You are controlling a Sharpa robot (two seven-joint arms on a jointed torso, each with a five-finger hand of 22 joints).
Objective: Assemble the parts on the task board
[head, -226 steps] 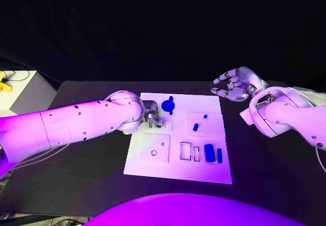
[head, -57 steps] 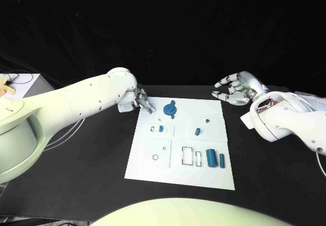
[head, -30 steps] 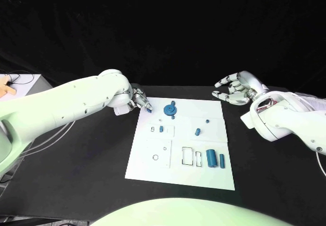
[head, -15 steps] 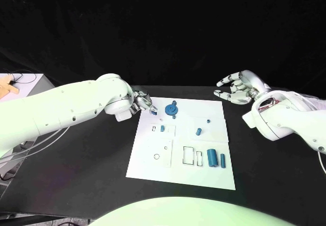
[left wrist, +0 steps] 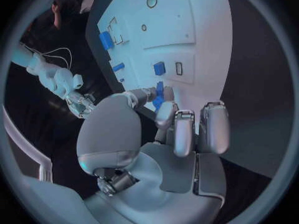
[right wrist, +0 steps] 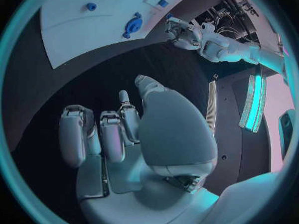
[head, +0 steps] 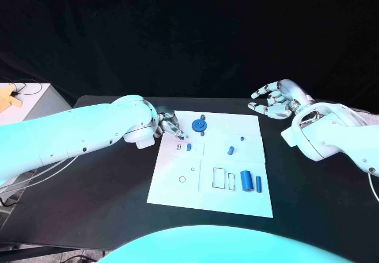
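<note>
Left hand (head: 167, 127) pinching a blue part (left wrist: 158, 102) over board (head: 185, 189) near corner; could slip or jam if tilted at seating. Right hand (head: 273, 101) off board, fingers apart, empty.

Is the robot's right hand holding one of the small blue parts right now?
No, the right hand hovers off the white task board over the black table, fingers spread and nothing in them.
</note>
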